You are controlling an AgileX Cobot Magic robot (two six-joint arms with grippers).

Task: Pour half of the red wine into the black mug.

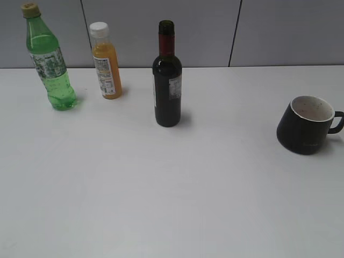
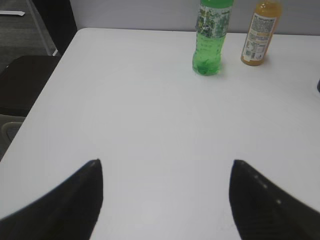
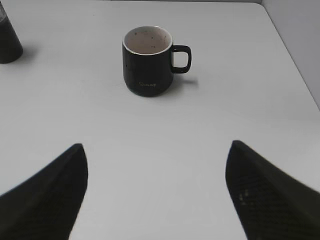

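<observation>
A: On the white worktop [image 1: 172,188], where is the red wine [image 1: 167,80] standing?

B: Upright mid-worktop, uncapped, dark glass, well apart from the squat matte black mug [image 1: 305,124] sitting right, mouth up for pouring.

A: And each hand?

B: Left hand [image 2: 166,172] and right hand [image 3: 155,155] are both hovering spread apart, gripping nothing.

Wine bottle [image 3: 9,42] is cut off at 10 o'clock in the right wrist view, green bottle [image 2: 210,37] top cropped in the left.
</observation>
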